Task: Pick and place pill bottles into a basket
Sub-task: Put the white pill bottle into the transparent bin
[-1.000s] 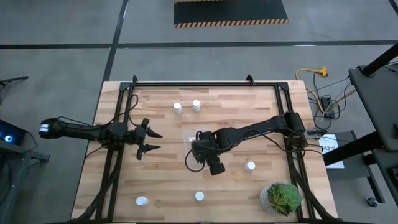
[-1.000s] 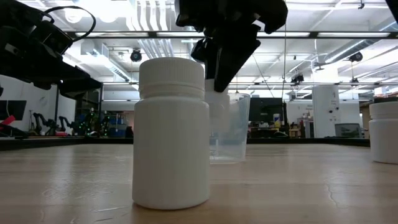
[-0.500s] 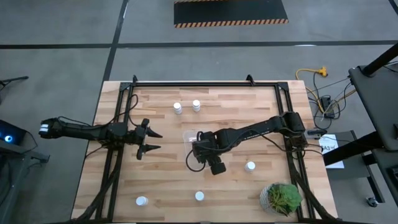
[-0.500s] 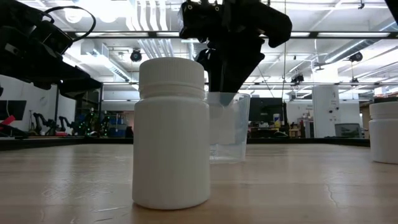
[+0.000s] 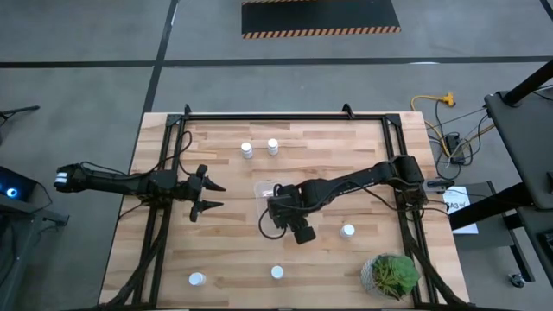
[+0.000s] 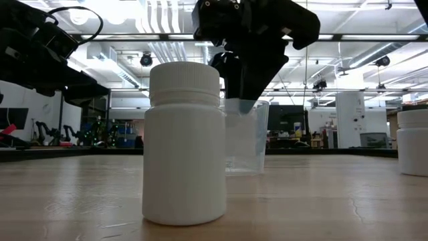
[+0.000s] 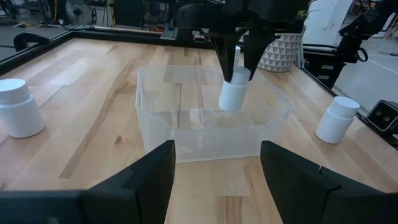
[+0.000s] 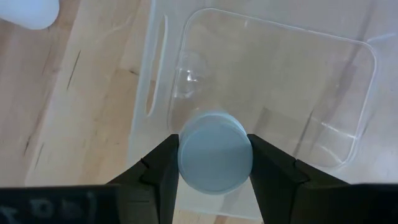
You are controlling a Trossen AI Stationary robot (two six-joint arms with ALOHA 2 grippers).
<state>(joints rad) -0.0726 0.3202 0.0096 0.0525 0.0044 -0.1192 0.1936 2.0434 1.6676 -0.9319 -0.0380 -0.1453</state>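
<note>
The basket (image 7: pixel 211 121) is a clear bin at the table's middle; it also shows in the high view (image 5: pixel 262 188). My right gripper (image 5: pixel 275 204) stands over it, shut on a white pill bottle (image 7: pixel 234 94) that is down between the basket's walls. The right wrist view shows the bottle's round end (image 8: pixel 214 151) over the basket floor (image 8: pixel 292 87). My left gripper (image 5: pixel 210 195) is open and empty, left of the basket. Several other bottles stand upright on the table: two at the far side (image 5: pixel 247 149) (image 5: pixel 273 146), one at the right (image 5: pixel 347 231), two near the front (image 5: pixel 277 272) (image 5: pixel 197 279). My right gripper pinches the bottle's upper part (image 7: pixel 237 74) between its two fingers (image 8: pixel 163 168), one on each side of the round body (image 8: pixel 186 152). The fingers come from above, pointing down. The bottle hangs below them, nearly upright, inside the basket; whether it touches the floor I cannot tell.
A green potted plant (image 5: pixel 390 275) stands at the near right corner. A black metal frame (image 5: pixel 164 173) runs along the table's sides. In the low view one bottle (image 6: pixel 184 144) stands close in front of the basket (image 6: pixel 246 137).
My right gripper has gone down with the bottle, from above the basket's rim to between its walls. It has kept hold of it.
</note>
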